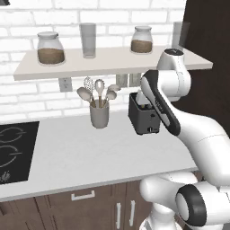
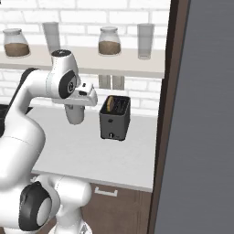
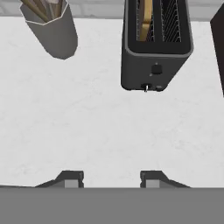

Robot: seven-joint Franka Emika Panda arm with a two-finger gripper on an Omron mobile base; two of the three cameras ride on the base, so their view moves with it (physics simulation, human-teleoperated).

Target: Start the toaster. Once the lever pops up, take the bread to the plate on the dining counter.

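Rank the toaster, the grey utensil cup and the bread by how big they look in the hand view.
1. toaster, largest.
2. utensil cup, smaller, though the frame's top edge cuts it off.
3. bread, smallest; just a thin edge shows in the toaster's slot.

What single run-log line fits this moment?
claw: open, empty, above worktop | bread: in toaster slot | lever: not pressed yet

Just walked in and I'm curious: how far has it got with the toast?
Early on. The tan bread slice already sits in a slot of the small black boxy toaster. The open two-finger gripper hangs above the white worktop, holding nothing. Starting the toaster and carrying the bread away are left.
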